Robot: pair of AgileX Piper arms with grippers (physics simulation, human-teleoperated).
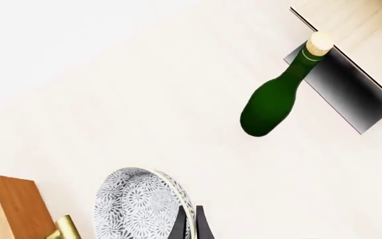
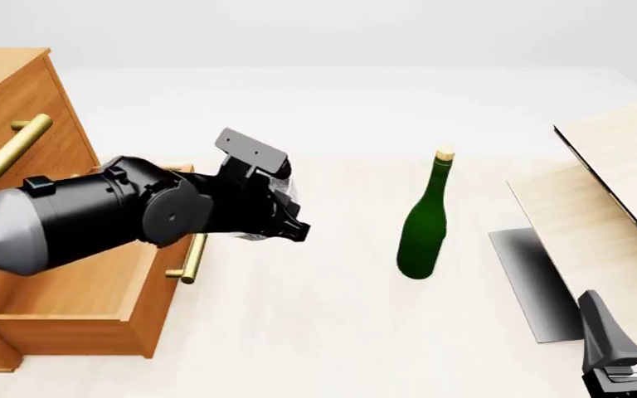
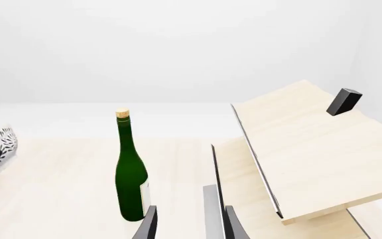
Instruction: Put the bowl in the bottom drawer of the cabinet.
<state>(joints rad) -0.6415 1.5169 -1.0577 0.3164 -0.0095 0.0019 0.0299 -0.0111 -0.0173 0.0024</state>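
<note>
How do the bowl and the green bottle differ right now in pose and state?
The bowl is tipped on edge, pinched at its rim by the left gripper and off the table; the green bottle stands upright on the table, untouched. The bowl is wide, shallow and white-grey patterned; the bottle is tall, narrow and plain dark green with a cork. The bowl hangs beside the open bottom drawer; the bottle stands farther right, near the pale boards.

the left arm is stretched in from nine o'clock across the front view, its wrist level and its left gripper (image 2: 285, 222) pointed toward three o'clock, fingers closed tight on the bowl (image 1: 141, 204). the right gripper (image 2: 634, 319) is held low at five o'clock, fingers upright and parted.
</note>
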